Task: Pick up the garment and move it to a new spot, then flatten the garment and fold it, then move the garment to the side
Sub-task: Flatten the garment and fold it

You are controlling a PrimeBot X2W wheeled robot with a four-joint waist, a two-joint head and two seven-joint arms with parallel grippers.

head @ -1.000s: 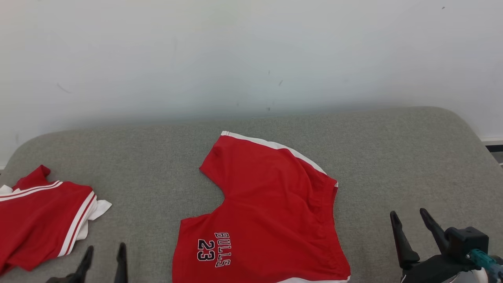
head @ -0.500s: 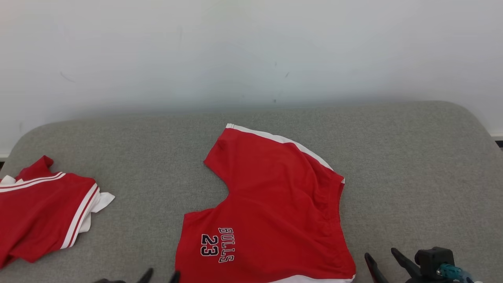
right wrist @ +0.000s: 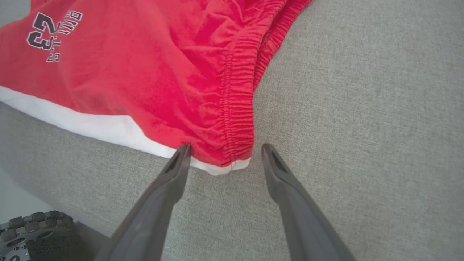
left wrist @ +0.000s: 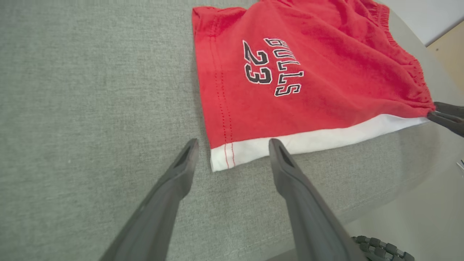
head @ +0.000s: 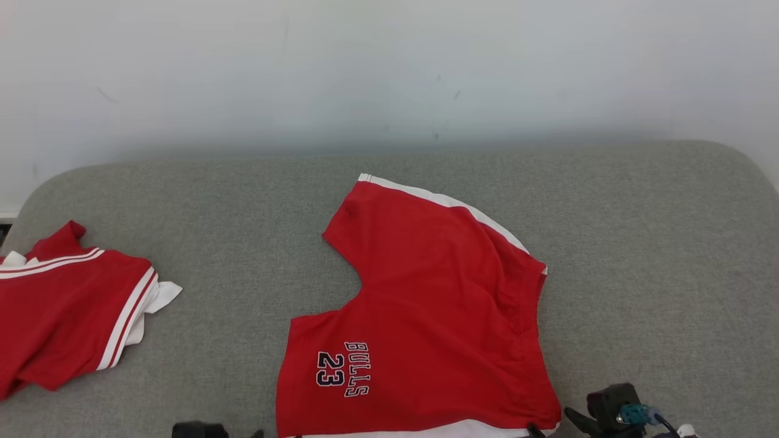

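Observation:
The garment (head: 426, 316) is a pair of red shorts with white trim and "BULLS 23" lettering, lying spread on the grey cushion (head: 639, 243). In the left wrist view my left gripper (left wrist: 232, 143) is open, its fingertips either side of the white hem's corner (left wrist: 221, 159) of the garment (left wrist: 308, 72). In the right wrist view my right gripper (right wrist: 225, 146) is open too, straddling the corner of the gathered waistband (right wrist: 237, 119). Its dark fingers (left wrist: 447, 117) also show at that corner in the left wrist view. Nothing is held.
A second red garment with white stripes (head: 67, 310) lies crumpled at the cushion's left end. A white wall (head: 389, 73) stands behind. The cushion's front edge runs just under both grippers, with floor and a base wheel (right wrist: 36, 232) below.
The head camera has shifted, so the whole picture moved. Both grippers have come inward and down to the garment's near corners, sinking to the bottom edge of the head view. Both stayed open.

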